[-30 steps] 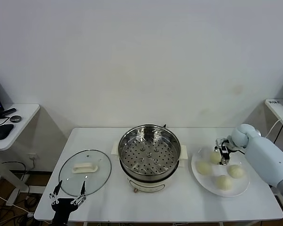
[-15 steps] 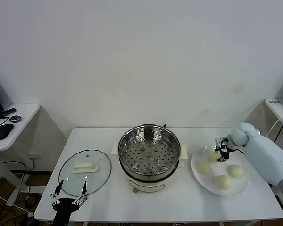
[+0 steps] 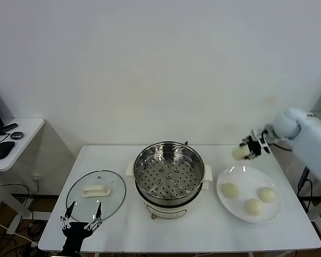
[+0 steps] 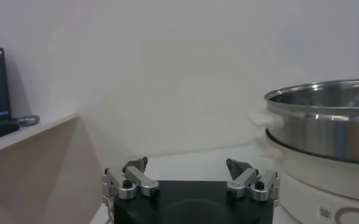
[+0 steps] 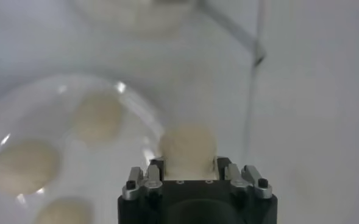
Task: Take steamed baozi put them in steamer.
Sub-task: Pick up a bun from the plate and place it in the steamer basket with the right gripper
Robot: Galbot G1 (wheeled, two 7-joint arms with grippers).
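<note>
My right gripper point(image 3: 248, 149) is shut on a cream-white baozi point(image 3: 239, 153) and holds it in the air above the far edge of the white plate point(image 3: 227, 177). The held baozi point(image 5: 188, 146) sits between the jaws in the right wrist view. Three more baozi point(image 3: 230, 190) point(image 3: 267, 194) point(image 3: 253, 206) lie on the plate. The steamer point(image 3: 169, 172), a shiny steel pot with an empty perforated tray, stands at the table's middle, left of the held bun. My left gripper point(image 3: 81, 220) is open and idle at the table's front left edge.
A round glass lid point(image 3: 95, 195) with a white handle lies flat to the left of the steamer. A small side table point(image 3: 27, 128) with a mouse and dark items stands at the far left. The steamer's rim point(image 4: 325, 100) shows close by in the left wrist view.
My right gripper closed on one baozi on the plate and lifted it up and away from the plate. The plate now holds three buns. The left arm barely moved.
</note>
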